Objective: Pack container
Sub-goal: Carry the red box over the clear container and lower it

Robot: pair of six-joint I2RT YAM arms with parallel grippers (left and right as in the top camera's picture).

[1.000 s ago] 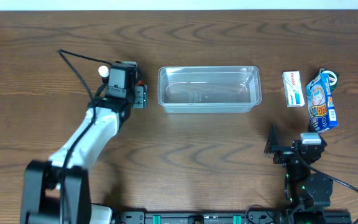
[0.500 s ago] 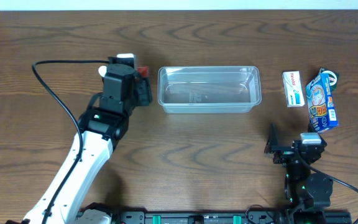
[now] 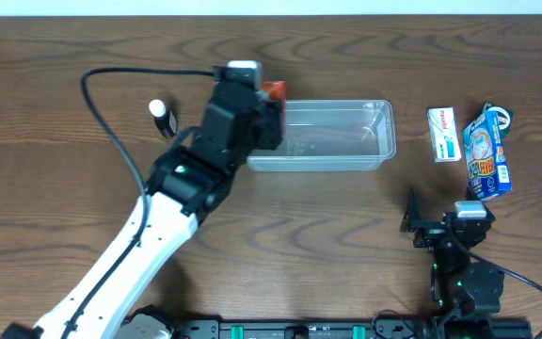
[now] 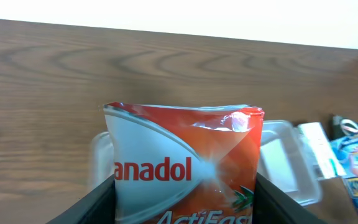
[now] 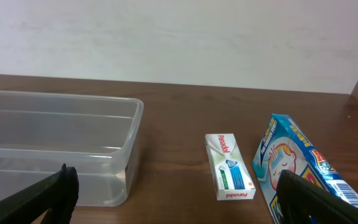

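The clear plastic container (image 3: 346, 132) stands at the table's middle back; it also shows in the right wrist view (image 5: 61, 149) and behind the packet in the left wrist view (image 4: 284, 155). My left gripper (image 3: 269, 113) is shut on a red and white Panadol ActiFast packet (image 4: 185, 165) and holds it over the container's left end; the packet's red edge (image 3: 273, 90) shows overhead. My right gripper (image 3: 450, 231) is open and empty near the front right, its fingers wide apart in its wrist view (image 5: 173, 196).
A small black bottle with a white cap (image 3: 162, 117) stands left of the container. A white Panadol box (image 3: 444, 133) (image 5: 229, 167) and a blue packet (image 3: 487, 153) (image 5: 303, 168) lie right of the container.
My left arm has lifted the red packet from beside the bottle and carried it right, over the container's left end. The right arm has not moved.
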